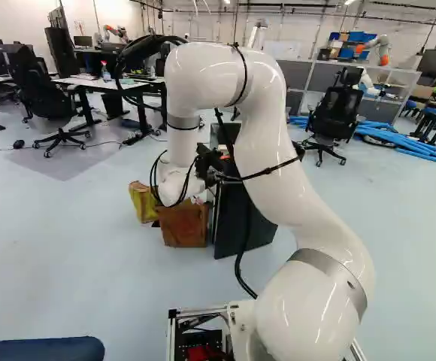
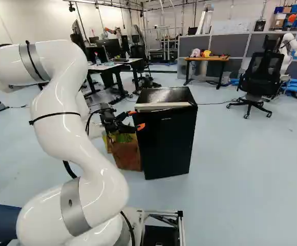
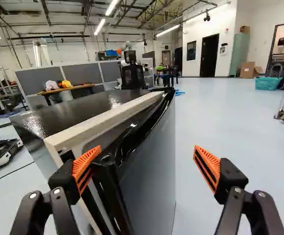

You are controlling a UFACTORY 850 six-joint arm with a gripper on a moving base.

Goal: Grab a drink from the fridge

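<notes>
Presently Ajar, Calling for a Wider Swing

Noted upright on the floor (image 2: 240,169): one black fridge (image 2: 164,94). Reached from its free side by the white arm (image 1: 278,165), bent over ahead of the base. Advise drawing back along an arc about the far-side hinge, not in a straight pull, to avoid tipping or dragging the fridge.

Observed on the fridge front: door (image 3: 152,161) slightly open, with the gap widest near the end effector (image 2: 124,120). Judged as step in hand: opening the door far enough for entry.

Noted beside the fridge, below the end effector: brown bag (image 1: 184,223). Allow clearance over it during any lowering.

Found end effector spread wide, pinching nothing, with the door's free edge between its fingers. Seen at the mouth of the gap: inner pad (image 3: 86,169); contact with the door not certain. Seen well apart from the door's outer face: outer pad (image 3: 206,167). Seat the inner pad behind the edge before pulling, without scraping the pale rim (image 3: 103,122). Pull slowly; watch for slipping off the edge and for the door falling back.

Not visible in any view: the drink, presumably inside. Defer reaching until properly sighted.
</notes>
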